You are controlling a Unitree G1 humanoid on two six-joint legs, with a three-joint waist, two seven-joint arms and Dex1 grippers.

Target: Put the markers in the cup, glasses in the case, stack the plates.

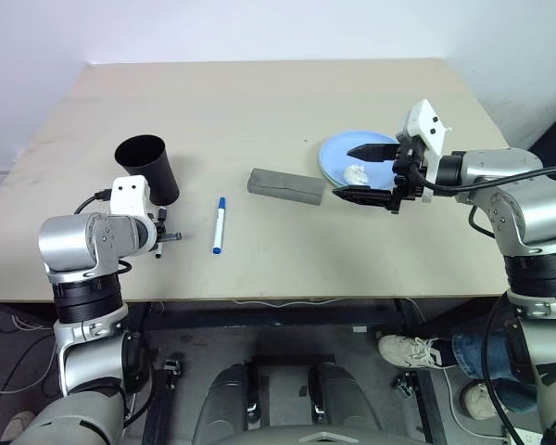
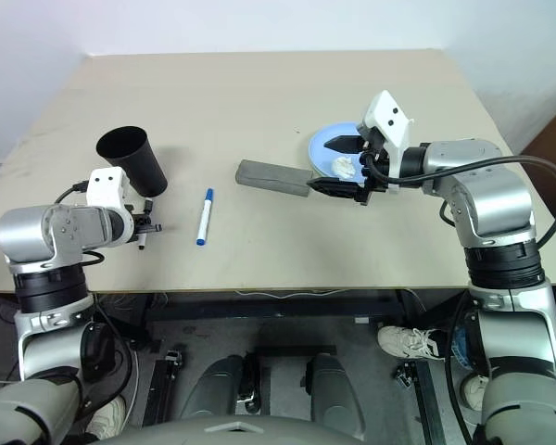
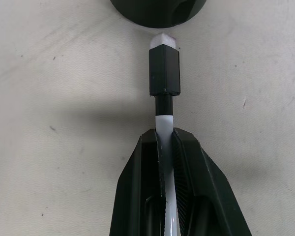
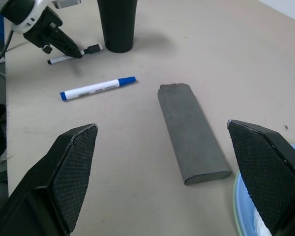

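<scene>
Left gripper (image 3: 164,147) clamped on the barrel of the slim white marker with the black cap (image 3: 164,73); jaws pinching the white shaft just behind the cap; marker lying flat on the beige table (image 1: 259,102), not yet lifted by the look of it.

Key relation: tall black tapered plastic cup (image 1: 149,167) standing upright immediately beyond the capped end; marker's long axis running straight out along the fingers toward the cup's base, cap tip near touching it in the wrist view. Likely needs a lift and a tilt to bring the marker over the rim, since the rim sits well above the table; cup close enough to be knocked on the way up.

Second marker, white barrel with blue cap and blue tip (image 1: 219,225), lying flat on the table to the right of the left gripper, between cup and grey case; long axis roughly fore-and-aft, slightly slanted; left arm clearly the nearer one.

Right gripper (image 1: 374,172) spread wide, holding nothing, hovering above the table at the near edge of the plates; long grey opaque rectangular case (image 1: 286,184) lying shut just to its left, long axis across the table.

Light blue round plate (image 1: 338,153) resting on a pale mint green one, only a green sliver of rim showing; something white and crumpled lying in the blue plate, probably a tissue, too small to tell for certain.
</scene>
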